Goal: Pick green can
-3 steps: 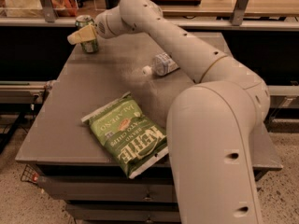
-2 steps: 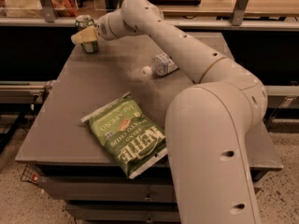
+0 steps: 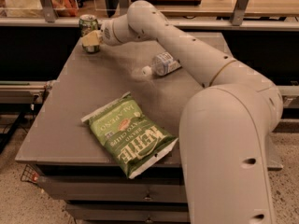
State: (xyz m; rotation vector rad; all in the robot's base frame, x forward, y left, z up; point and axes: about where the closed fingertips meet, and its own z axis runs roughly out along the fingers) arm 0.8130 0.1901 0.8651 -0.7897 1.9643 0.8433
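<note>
Where the table's (image 3: 93, 92) far corner lies, the tool (image 3: 92, 39) is set against the upright green can (image 3: 88, 23); grip cannot be told.

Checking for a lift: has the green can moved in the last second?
Yes, slightly. The green can has shifted slightly to the right near the far left corner of the table, with the gripper against it.

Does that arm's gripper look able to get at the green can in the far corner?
Probably yes. The gripper sits right against the green can at the far corner of the table, with nothing between them; the bottle and chip bag lie well clear.
</note>
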